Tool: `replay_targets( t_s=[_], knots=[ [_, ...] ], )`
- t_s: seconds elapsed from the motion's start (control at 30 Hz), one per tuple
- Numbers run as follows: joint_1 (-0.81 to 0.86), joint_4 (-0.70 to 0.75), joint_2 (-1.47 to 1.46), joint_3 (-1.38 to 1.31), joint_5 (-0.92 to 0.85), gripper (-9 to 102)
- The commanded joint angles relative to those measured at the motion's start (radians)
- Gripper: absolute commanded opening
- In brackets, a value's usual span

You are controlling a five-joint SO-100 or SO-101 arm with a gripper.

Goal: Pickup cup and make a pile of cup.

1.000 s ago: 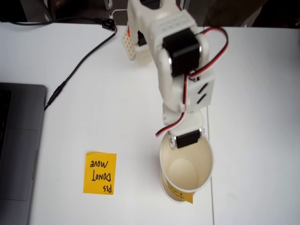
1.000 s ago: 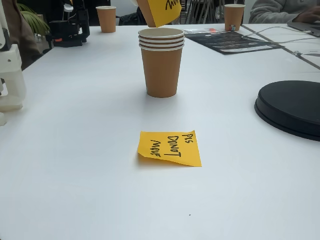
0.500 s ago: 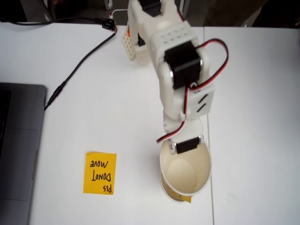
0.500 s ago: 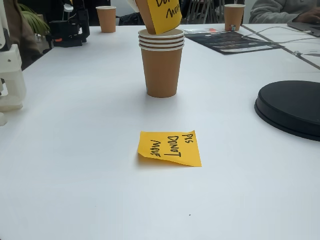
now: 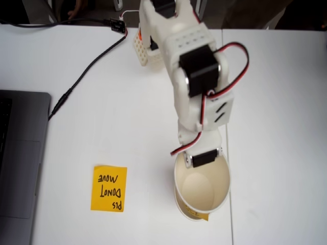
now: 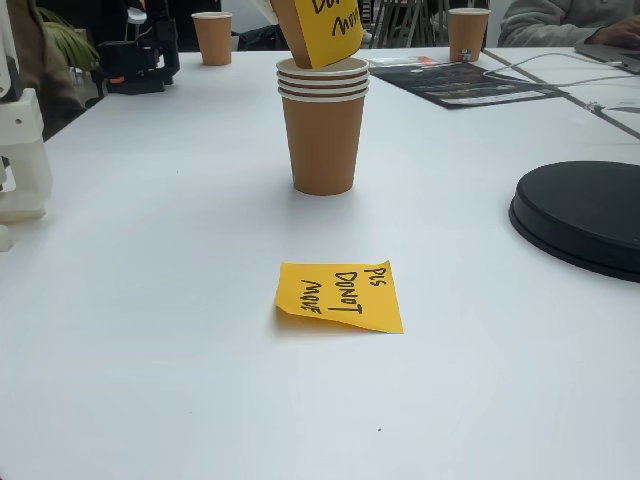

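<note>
A white plastic arm's gripper [image 5: 204, 159] clamps the far rim of a paper cup [image 5: 202, 184], its smooth cream interior open to the camera above. In a fixed view from the table's edge, that tilted cup [image 6: 316, 30], yellow label outward, dips into a brown pile of cup [image 6: 322, 130] showing four stacked rims. A handwritten orange sticky note [image 6: 340, 295] lies flat on the matte white table [image 6: 150, 350].

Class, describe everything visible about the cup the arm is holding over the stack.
The held cup is brown paper outside and cream inside, with a yellow handwritten note stuck to its side. It hangs tilted, its base dipping into the top of the stack, which shows four rims and stands upright on the white table. The gripper sits at the cup's rim; its fingers are clamped shut on it.
</note>
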Motion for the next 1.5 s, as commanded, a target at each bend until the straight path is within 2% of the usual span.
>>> replay_targets(
  t_s=[0.0, 1.13, 1.47],
  knots=[
    [-0.003, -0.015, 0.032, -0.005, 0.011, -7],
    [-0.005, -0.011, 0.018, 0.014, 0.009, -7],
    [-0.005, 0.032, 0.015, 0.012, 0.009, -7]
  ],
)
